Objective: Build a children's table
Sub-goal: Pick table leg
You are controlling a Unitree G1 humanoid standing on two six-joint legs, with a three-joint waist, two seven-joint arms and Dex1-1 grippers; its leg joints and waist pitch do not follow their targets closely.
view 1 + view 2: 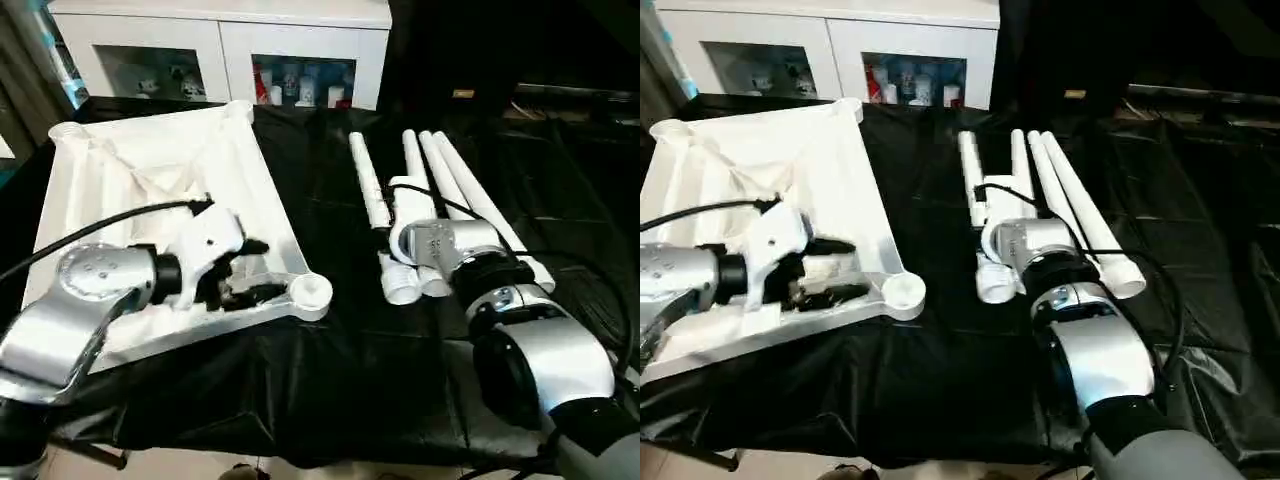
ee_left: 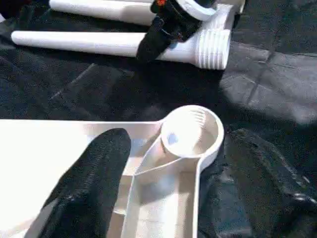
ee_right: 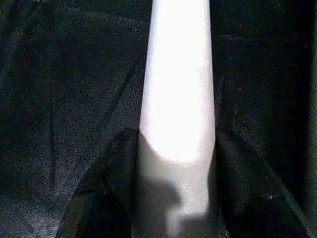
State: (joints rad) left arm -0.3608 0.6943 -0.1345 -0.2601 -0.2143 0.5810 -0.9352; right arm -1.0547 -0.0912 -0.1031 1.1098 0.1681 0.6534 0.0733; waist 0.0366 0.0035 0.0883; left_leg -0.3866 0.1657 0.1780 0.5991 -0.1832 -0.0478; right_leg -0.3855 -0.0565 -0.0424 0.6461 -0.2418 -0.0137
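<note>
White table top [image 1: 150,190] upside down on the black-draped table [image 1: 330,370], left fingers [image 1: 255,270] spread apart over its ribbed near edge beside a corner socket [image 2: 190,131], holding nothing, right fingers [image 3: 106,188] flanking one leg [image 3: 178,99], grip uncertain

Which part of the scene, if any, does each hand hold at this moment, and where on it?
The right hand straddles a white table leg near its threaded end; a firm hold cannot be confirmed. The left hand sits over the tabletop, holding nothing.
</note>
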